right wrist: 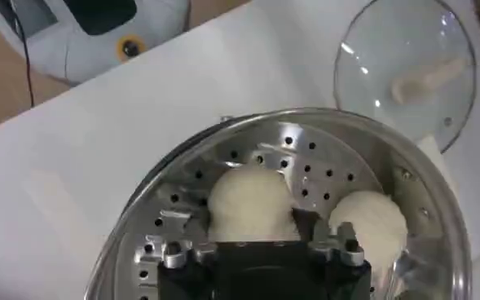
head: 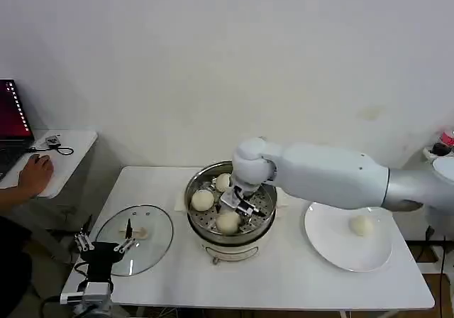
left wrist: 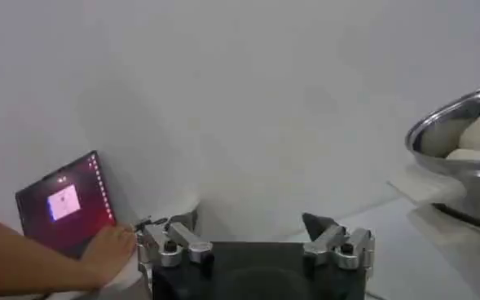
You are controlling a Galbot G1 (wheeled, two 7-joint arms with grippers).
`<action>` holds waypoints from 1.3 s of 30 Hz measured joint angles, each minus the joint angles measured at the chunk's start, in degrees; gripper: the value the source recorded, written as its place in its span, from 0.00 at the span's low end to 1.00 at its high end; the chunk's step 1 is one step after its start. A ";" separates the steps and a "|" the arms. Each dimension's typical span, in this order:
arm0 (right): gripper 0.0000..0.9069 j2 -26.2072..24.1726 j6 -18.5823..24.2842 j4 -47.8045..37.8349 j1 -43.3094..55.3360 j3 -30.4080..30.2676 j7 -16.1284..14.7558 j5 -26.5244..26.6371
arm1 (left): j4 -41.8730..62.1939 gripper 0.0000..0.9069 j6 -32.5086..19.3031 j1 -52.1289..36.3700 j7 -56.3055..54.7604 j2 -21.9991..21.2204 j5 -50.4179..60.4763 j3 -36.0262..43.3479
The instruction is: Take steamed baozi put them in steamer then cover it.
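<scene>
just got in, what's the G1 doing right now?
Loading baozi into the steamer. The right gripper is down inside the pot at a baozi on the perforated floor. Three buns sit in the steamer; one baozi is left on the white plate. The glass cover lies flat on the table left of the pot. The left gripper waits open near the cover.

My head camera looks down on the whole table (head: 284, 275); the right wrist hangs close above the steamer (right wrist: 402, 175) (shared), the left held high, facing sideways.
</scene>
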 measured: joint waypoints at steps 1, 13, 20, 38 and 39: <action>1.00 -0.39 -0.05 -0.04 0.20 0.22 0.14 0.15 | 0.09 1.00 0.03 -0.12 0.03 0.06 -0.02 0.06; 1.00 -9.81 -4.74 -4.93 2.27 5.60 2.47 4.54 | 0.65 1.00 0.07 -1.05 0.45 1.63 -1.09 1.01; 1.00 -20.10 -8.40 -5.63 0.72 7.90 3.02 4.60 | 0.99 1.00 0.05 -1.55 0.65 2.52 -1.73 1.94; 1.00 -34.50 -8.41 -9.60 -14.53 15.36 3.16 -3.66 | 3.24 1.00 0.04 -2.17 0.77 2.19 -1.14 2.95; 1.00 -34.63 -8.34 -9.89 -15.62 15.75 3.24 -4.19 | 3.31 1.00 0.04 -2.18 0.77 2.14 -1.07 2.93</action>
